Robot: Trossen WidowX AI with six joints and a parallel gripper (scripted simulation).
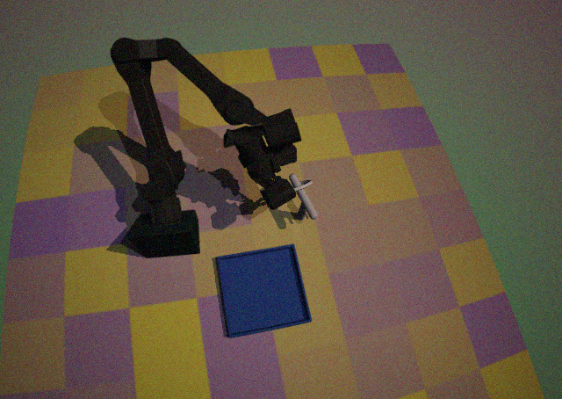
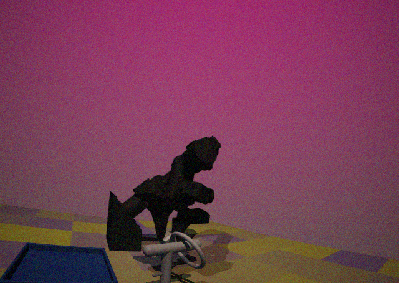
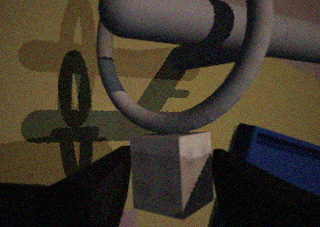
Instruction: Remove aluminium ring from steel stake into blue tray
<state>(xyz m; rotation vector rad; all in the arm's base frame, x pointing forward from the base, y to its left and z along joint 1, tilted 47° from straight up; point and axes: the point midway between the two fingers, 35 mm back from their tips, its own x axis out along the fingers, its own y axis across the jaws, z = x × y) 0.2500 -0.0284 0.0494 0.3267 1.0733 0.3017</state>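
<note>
Dim light over a yellow, tan and purple checkered surface (image 1: 390, 177) (image 2: 290, 235) (image 3: 30, 97), magenta backdrop (image 2: 199, 80).

Smooth, matt grey metal ring (image 1: 310, 184) (image 2: 202, 252) (image 3: 254, 51) and cross-bar (image 1: 303, 197) (image 2: 156, 249) (image 3: 155, 14); matt blue tray (image 1: 262, 290) (image 2: 64, 265) (image 3: 285, 159), apparently plastic in dim light.

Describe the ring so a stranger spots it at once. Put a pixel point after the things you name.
Beside the blue tray (image 1: 262, 290) (image 2: 64, 265) (image 3: 287, 159) stands a T-shaped steel stake (image 1: 305, 199) (image 2: 166, 265) (image 3: 155, 14). The tilted grey hoop around its cross-bar is the ring (image 1: 307, 185) (image 2: 202, 255) (image 3: 260, 47); unlike the straight stake, it is curved, with its pale tab (image 3: 157, 174) clamped in the gripper (image 3: 171, 157).
</note>
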